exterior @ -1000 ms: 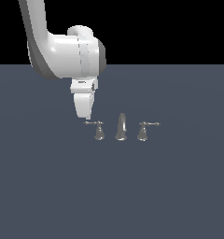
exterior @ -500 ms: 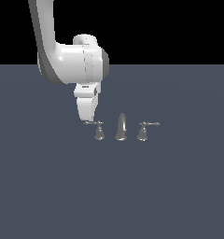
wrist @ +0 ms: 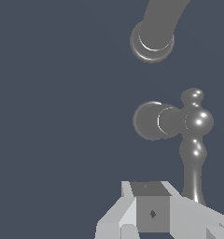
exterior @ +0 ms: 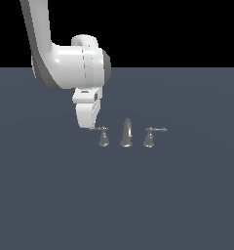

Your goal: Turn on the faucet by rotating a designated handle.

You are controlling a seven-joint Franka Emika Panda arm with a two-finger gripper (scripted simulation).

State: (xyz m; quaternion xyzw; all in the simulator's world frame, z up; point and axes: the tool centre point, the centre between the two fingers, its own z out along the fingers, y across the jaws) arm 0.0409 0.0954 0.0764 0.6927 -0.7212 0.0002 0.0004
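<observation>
The faucet is a small grey metal three-piece set on the dark floor. Its tapered spout (exterior: 126, 133) stands in the middle, with a twin handle (exterior: 149, 137) whose lever points to the exterior view's right. The handle (exterior: 103, 137) stands at the exterior view's left of the spout, and its thin lever points left. My gripper (exterior: 88, 127) hangs at the lever's outer tip, and its fingers look shut and empty. In the wrist view the handle (wrist: 194, 140) lies just beyond my gripper (wrist: 151, 215), with the spout (wrist: 153, 35) farther off.
The white arm (exterior: 70, 66) rises above the gripper toward the exterior view's upper left. The dark flat floor (exterior: 138, 195) spreads around the faucet.
The gripper has come down a little, so its tip is now level with the left handle's lever end. The handles and spout have not visibly moved.
</observation>
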